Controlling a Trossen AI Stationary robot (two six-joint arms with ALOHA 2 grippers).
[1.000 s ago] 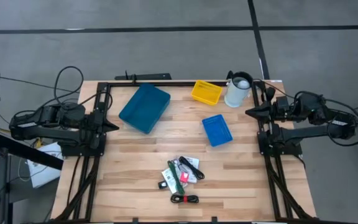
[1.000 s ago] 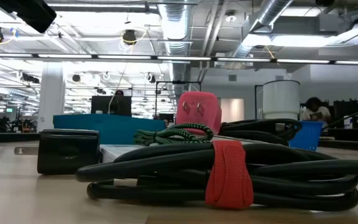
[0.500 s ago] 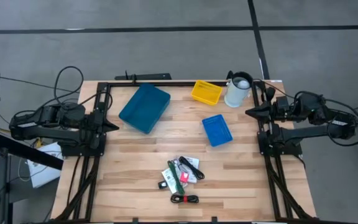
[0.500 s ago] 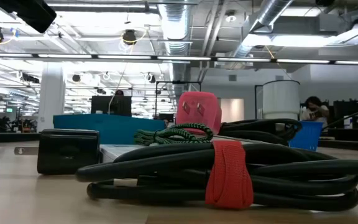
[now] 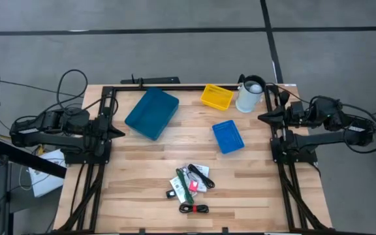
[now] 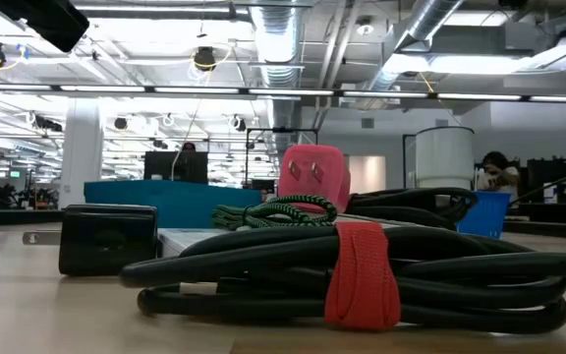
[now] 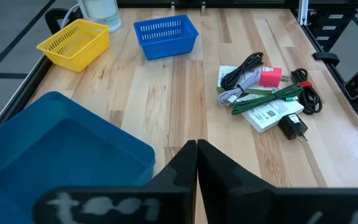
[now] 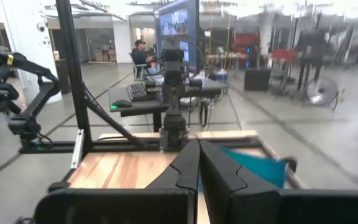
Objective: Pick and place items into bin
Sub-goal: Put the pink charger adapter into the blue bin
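Left gripper (image 7: 196,149): fingers pressing together, gripping nothing, hanging beside the large teal bin (image 5: 151,112) at the tabletop's (image 5: 142,170) left edge. Right gripper (image 8: 198,149): fingers likewise closed and empty, sitting at the right edge beside the white pitcher (image 5: 249,95). The items (image 5: 191,184) are lying in a loose pile near the front middle: white cards, green strip, pink piece, black adapter, black cord with red strap (image 6: 360,273). Yellow basket (image 5: 217,96) and blue basket (image 5: 228,136) are resting farther back.

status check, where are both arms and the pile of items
Left gripper shut, parked at left edge. Right gripper shut, parked at right edge. Items piled at front centre, untouched. Teal bin empty, path clear.
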